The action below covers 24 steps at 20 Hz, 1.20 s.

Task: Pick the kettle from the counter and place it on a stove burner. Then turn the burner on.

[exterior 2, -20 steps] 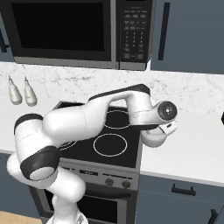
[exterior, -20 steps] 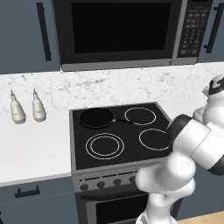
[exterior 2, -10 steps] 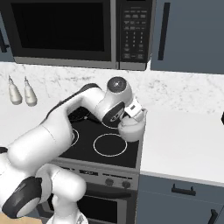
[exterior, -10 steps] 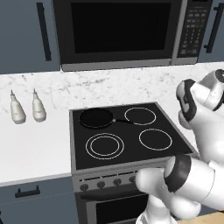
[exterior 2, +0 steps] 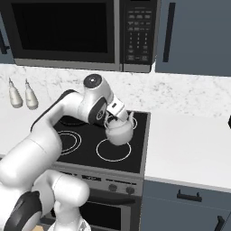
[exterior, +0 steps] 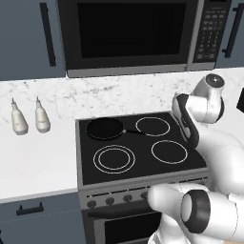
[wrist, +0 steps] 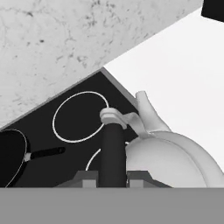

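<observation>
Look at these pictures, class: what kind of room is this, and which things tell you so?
Almost certainly a home kitchen, computer-rendered. A black stove with four burner rings sits in a white counter, a microwave hangs above it, and a frying pan rests on one back burner.

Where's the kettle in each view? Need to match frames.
Left base view: hidden behind the arm at right; I can't pick it out.
Right base view: kettle at centre, above the stove's front right burner, gripper shut on its handle.
Hand view: lower right, kettle, handle between the fingers.
Shared landmark: frying pan on the rear left burner.
</observation>
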Tool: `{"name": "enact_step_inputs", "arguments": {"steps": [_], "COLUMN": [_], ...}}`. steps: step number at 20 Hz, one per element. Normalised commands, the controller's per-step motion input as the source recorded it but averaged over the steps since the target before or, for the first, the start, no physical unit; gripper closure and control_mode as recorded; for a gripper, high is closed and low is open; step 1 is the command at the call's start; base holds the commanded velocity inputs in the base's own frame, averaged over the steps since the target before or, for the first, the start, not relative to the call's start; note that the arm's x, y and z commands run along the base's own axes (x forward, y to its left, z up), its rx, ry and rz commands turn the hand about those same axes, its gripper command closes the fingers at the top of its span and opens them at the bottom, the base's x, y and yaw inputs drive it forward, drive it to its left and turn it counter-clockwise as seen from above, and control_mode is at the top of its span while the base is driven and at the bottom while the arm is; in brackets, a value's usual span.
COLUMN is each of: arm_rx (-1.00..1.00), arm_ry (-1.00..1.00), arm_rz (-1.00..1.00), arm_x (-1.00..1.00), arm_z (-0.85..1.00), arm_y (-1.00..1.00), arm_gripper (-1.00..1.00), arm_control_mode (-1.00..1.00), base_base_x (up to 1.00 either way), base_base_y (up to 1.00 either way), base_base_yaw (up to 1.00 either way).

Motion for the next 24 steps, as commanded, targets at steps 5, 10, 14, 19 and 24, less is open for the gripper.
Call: {"name": "enact_step_inputs", "arguments": {"steps": [5, 10, 14, 19, 24], "arm_rx": [0.19, 0.29, 0.01, -0.01, -0.01], "arm_ry": [0.08, 0.11, 0.0, 0.0, 0.0], "arm_rz": [0.01, 0.01, 0.0, 0.0, 0.0], "arm_x": [0.0, 0.0, 0.0, 0.0, 0.0], "arm_z": [-0.09, -0.08, -0.06, -0.15, -0.34], "arm_y": [0.4, 0.26, 0.03, 0.0, 0.0], "arm_gripper": [1.0, 1.0, 1.0, 1.0, 1.0], "arm_control_mode": [-1.0, -1.0, -1.0, -1.0, -1.0], "base_base_x": [0.0, 0.0, 0.0, 0.0, 0.0], "base_base_y": [0.0, 0.0, 0.0, 0.0, 0.0], "base_base_yaw": [0.0, 0.0, 0.0, 0.0, 0.0]}}
